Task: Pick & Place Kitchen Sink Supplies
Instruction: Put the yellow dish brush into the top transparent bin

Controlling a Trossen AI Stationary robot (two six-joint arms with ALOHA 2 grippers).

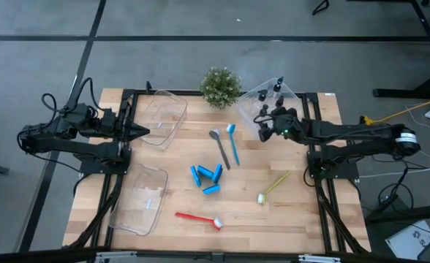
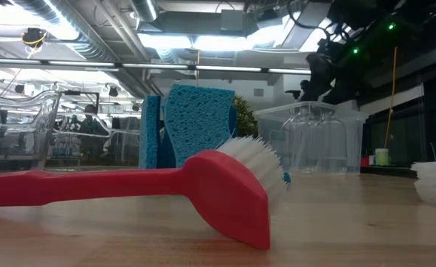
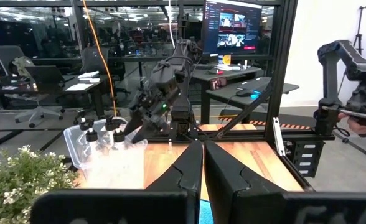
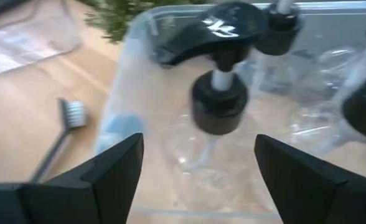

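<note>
The right gripper (image 1: 262,126) is held over the near edge of the bin (image 1: 297,96) beside the plant (image 1: 220,86), its fingers spread wide and empty; the bottles (image 1: 276,89) stand inside that bin, one pump bottle (image 4: 219,99) seen just between the fingers, its clear body hard to make out. The left gripper (image 1: 143,131), fingers pressed together, waits well left of the plant. Brushes (image 1: 221,149) and sponges (image 1: 207,178) lie below the plant, the red brush (image 2: 151,185) cut off in the low view.
</note>
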